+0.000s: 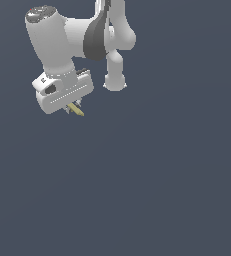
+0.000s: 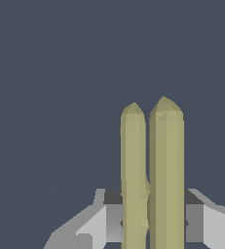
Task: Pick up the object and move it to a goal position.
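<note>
The object (image 1: 77, 110) is a small pale yellow-tan stick that pokes out from under the white gripper (image 1: 72, 108) in the upper left of the exterior view. The gripper is shut on it and holds it off the ground. In the wrist view the object (image 2: 153, 170) fills the lower middle as two tan lengths side by side with pointed ends, clamped between the grey fingers (image 2: 106, 219). The gripper (image 2: 150, 219) sits around the object's near end. No goal marker shows in either view.
The white arm (image 1: 87, 40) reaches in from the top of the exterior view. Below it spreads a plain dark blue-grey ground (image 1: 137, 190).
</note>
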Motion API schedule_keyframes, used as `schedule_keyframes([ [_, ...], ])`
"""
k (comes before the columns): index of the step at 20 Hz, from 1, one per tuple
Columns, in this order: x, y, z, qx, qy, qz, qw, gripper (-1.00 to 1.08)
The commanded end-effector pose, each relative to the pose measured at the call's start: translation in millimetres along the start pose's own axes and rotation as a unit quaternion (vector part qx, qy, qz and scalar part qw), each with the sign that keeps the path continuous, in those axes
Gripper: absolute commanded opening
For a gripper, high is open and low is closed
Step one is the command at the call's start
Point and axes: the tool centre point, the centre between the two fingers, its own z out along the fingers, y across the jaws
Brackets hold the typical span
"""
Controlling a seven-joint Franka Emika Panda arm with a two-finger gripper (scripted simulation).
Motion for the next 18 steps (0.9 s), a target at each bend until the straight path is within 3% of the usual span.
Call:
schedule_keyframes([
  [1,-14.5,2.6,-27.2,0.001,0.000,0.000,1.0000,-1.00],
  [10,-56.1,14.3,-106.6,0.001,0.000,0.000,1.0000,-1.00],
  [18,-74.2,21.5,-142.1,0.000,-0.001,0.000,1.0000,-1.00],
])
